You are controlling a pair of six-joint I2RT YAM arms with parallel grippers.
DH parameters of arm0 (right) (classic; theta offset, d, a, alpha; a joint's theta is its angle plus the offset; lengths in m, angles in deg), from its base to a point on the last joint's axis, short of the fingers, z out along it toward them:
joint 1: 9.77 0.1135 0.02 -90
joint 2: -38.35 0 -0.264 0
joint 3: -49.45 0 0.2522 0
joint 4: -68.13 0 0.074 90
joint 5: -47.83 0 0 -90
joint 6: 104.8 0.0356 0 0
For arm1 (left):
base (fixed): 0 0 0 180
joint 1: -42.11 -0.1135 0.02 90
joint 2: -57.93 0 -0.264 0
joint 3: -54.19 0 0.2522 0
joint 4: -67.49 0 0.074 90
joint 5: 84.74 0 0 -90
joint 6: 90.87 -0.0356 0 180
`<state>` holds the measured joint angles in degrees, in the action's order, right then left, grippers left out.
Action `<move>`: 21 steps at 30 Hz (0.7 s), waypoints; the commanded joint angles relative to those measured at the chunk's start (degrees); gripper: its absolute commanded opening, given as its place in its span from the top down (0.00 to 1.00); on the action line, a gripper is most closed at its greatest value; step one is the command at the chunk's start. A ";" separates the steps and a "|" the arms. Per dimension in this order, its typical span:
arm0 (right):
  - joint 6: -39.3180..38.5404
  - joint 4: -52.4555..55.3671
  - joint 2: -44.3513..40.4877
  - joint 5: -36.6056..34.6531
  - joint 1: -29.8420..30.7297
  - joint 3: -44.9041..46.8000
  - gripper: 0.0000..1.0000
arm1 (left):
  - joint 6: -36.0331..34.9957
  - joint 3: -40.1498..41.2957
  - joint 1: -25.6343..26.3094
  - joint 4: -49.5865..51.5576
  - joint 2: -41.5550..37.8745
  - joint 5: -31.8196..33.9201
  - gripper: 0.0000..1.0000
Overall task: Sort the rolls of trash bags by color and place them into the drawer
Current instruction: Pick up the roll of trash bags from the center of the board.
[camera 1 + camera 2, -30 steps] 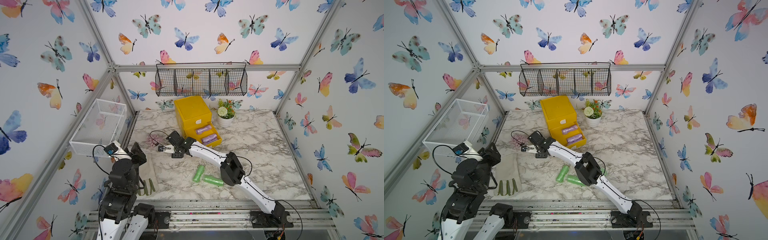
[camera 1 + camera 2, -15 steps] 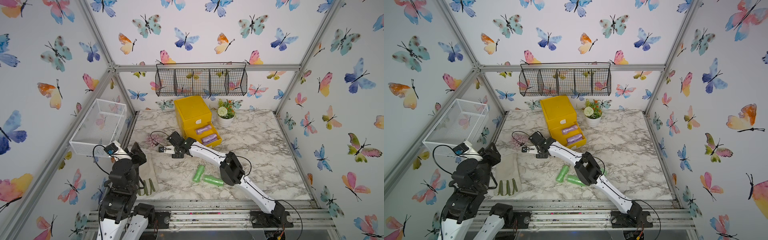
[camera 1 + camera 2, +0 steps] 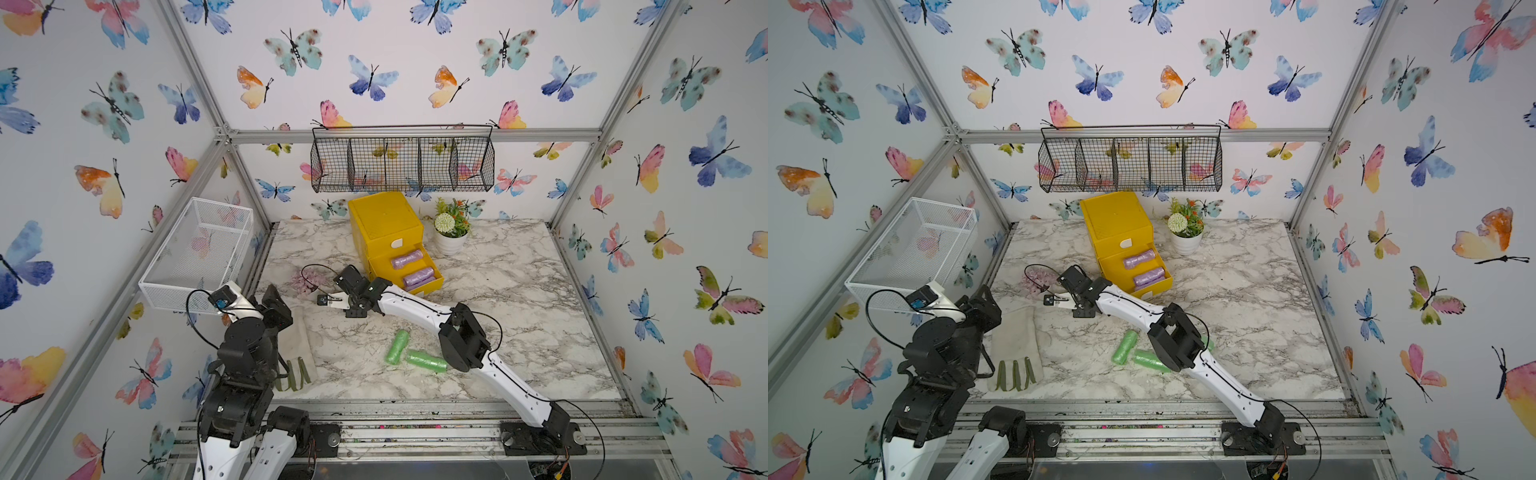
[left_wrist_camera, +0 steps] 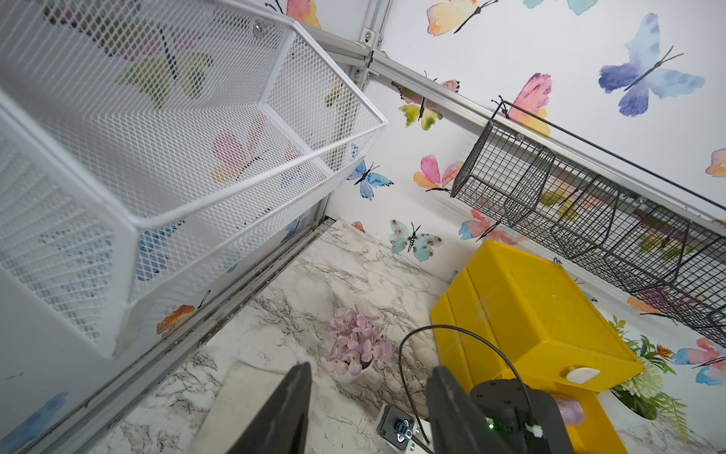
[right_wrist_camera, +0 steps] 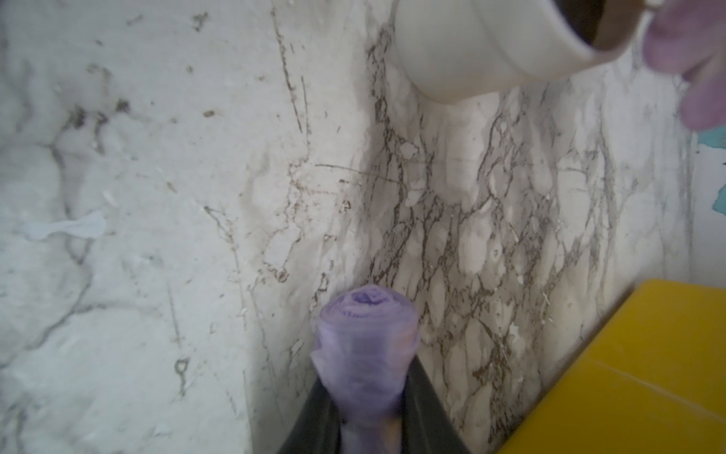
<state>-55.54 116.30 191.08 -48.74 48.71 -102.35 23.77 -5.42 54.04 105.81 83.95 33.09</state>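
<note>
My right jaws are clamped on a lilac roll [image 5: 365,346], low over the worktop [image 3: 519,291] just beside the yellow drawer chest [image 3: 384,224]; my left jaws stand partly apart, holding nothing. Step looks like lilac pickup, grasp made. Next I'd lift, carry it over the open drawer [image 3: 434,286] where other lilac rolls [image 3: 417,276] lie, then let go; at least three green rolls [image 3: 395,347] wait on the worktop

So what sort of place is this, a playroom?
More likely a robot test booth: butterfly-papered walls on an aluminium frame, two robot arms mounted on a rail at the front, and a marble-look tabletop staged with props like the yellow drawer chest.
</note>
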 commanded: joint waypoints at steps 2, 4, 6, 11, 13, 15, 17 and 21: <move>1.74 -2.33 -4.42 1.22 0.75 3.57 0.80 | -0.56 -1.15 -0.41 0.58 -0.63 1.55 0.48; 3.01 -3.02 -5.99 2.35 1.06 3.89 0.80 | -0.63 -1.67 -0.41 0.97 -0.62 1.56 0.48; 4.26 -3.64 -7.59 3.31 1.36 4.25 0.80 | -0.67 -2.38 -0.41 1.57 -0.62 1.61 0.48; 9.10 -6.39 -13.48 5.01 1.99 8.52 0.83 | -1.14 -4.87 -0.37 3.58 -0.80 2.06 0.48; 12.11 -8.37 -16.82 5.76 2.00 11.30 0.84 | -1.35 -6.00 -0.41 4.41 -0.73 2.27 0.48; 14.45 -10.67 -20.52 6.55 2.15 14.73 0.85 | -1.54 -6.98 -0.41 5.00 -0.50 2.48 0.48; 16.48 -13.91 -25.28 7.12 2.55 19.06 0.85 | -1.55 -7.74 -0.39 5.32 -0.07 2.31 0.48; 21.42 -19.44 -34.67 9.23 3.04 27.69 0.85 | -0.82 -8.63 -0.36 5.50 0.61 1.06 0.49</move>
<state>-39.89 102.88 161.75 -42.33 51.09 -78.41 23.14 -12.94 54.04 110.03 83.91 34.05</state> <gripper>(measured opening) 0.222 0.516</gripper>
